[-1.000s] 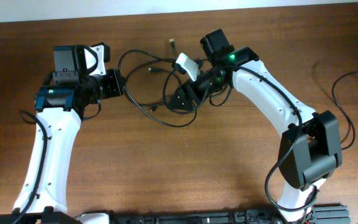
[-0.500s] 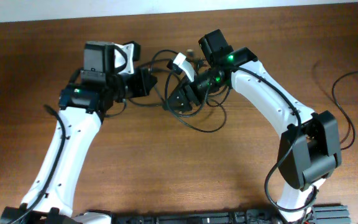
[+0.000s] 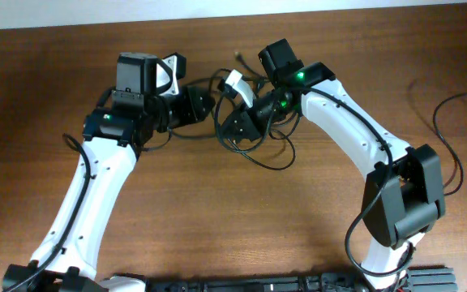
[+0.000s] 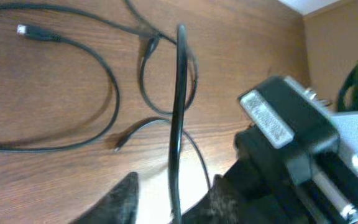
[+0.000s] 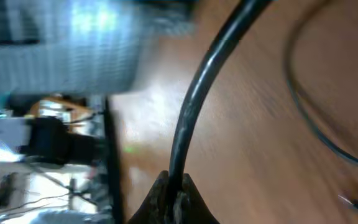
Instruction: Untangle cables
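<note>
thin blk cables (image 4: 180,93), looped, tangled, glossy

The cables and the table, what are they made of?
The cables: probably rubber or plastic sheathing, black, slightly glossy, bending in soft loops; one plug tip looks silvery, likely metal. The table: wood or laminate, brown with visible grain.

We look straight down on the whole worktop (image 3: 217,219) from overhead, while each wrist view peers closely past the left hand (image 4: 173,199) or right hand (image 5: 173,198) along the cables (image 4: 180,93) just ahead, which all three share.
</note>
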